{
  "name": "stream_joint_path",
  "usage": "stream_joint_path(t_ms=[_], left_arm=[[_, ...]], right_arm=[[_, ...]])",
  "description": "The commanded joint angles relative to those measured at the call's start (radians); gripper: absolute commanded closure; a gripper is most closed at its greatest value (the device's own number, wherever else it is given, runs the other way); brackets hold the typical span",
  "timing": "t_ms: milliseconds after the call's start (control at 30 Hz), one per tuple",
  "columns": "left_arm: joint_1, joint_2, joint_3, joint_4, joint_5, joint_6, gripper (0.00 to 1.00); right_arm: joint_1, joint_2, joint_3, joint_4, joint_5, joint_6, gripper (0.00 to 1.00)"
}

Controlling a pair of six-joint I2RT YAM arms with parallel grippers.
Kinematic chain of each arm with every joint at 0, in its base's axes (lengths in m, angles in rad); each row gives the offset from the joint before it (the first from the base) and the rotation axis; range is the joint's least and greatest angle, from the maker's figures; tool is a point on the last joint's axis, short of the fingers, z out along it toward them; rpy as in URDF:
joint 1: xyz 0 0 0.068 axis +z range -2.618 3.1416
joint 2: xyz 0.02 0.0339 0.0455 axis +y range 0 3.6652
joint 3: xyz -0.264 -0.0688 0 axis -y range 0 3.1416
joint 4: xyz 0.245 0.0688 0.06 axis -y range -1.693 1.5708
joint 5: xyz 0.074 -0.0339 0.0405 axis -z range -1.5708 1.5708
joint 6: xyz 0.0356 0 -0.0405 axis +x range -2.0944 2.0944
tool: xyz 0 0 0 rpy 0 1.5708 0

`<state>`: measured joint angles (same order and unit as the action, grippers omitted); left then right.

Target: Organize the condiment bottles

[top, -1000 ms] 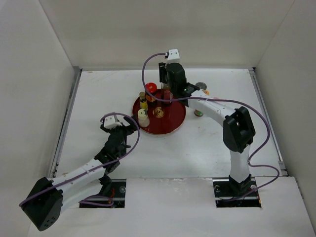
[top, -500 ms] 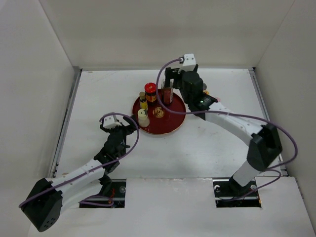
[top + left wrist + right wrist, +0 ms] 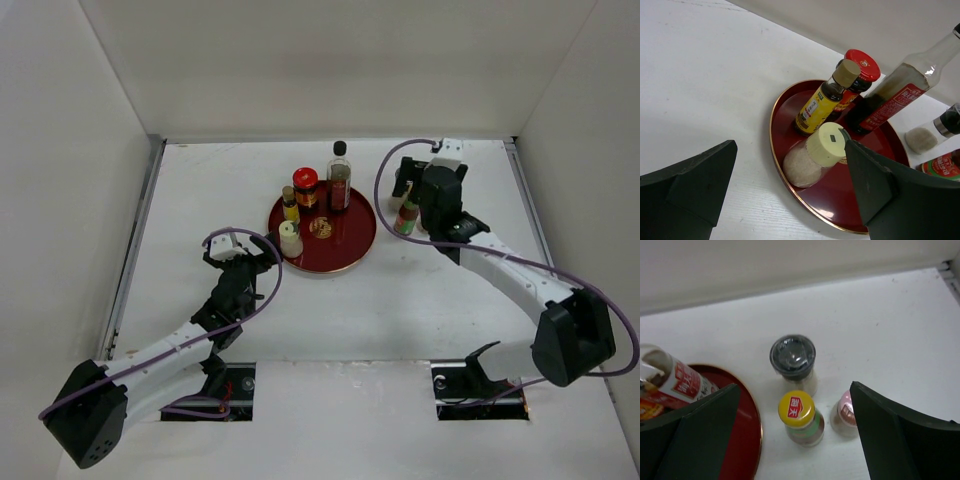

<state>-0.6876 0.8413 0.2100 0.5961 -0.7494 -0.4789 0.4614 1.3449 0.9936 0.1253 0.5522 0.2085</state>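
risk: three condiment bottles stand bunched on the desk just right of the red tray (image 3: pixel 747 432). if i close on the yellow-cap bottle (image 3: pixel 796 409), a finger could clip the pink-cap bottle (image 3: pixel 846 412) just beside it and tip it (grey-cap jar (image 3: pixel 793 354) close behind too). right jaws wide apart, empty, yellow cap between them and lower. left jaws wide, empty, facing the cream-cap shaker (image 3: pixel 825 145) on the tray.

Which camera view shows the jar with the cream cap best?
The left wrist view: the cream-capped jar is central and close, with its white contents visible. The top external view shows it small on the red tray. The right wrist view does not show it.
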Motion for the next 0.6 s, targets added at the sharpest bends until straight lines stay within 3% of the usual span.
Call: stream_joint_path(t_ms=[0, 200, 400, 567], left_arm=[[0.009, 0.002, -0.003, 0.053, 0.010, -0.009, 0.09], [0.006, -0.004, -0.006, 0.053, 0.005, -0.009, 0.09], [0.006, -0.002, -0.006, 0.053, 0.007, -0.010, 0.09], [0.004, -0.005, -0.006, 0.053, 0.012, -0.012, 0.09]], right_arm=[[-0.019, 0.028, -0.010, -0.026, -0.037, 0.046, 0.03], [-0.040, 0.108, 0.007, -0.013, -0.100, 0.066, 0.19], [-0.040, 0.114, 0.001, 0.017, -0.065, 0.077, 0.59], [0.030, 0.001, -0.030, 0.033, 0.021, 0.055, 0.66]])
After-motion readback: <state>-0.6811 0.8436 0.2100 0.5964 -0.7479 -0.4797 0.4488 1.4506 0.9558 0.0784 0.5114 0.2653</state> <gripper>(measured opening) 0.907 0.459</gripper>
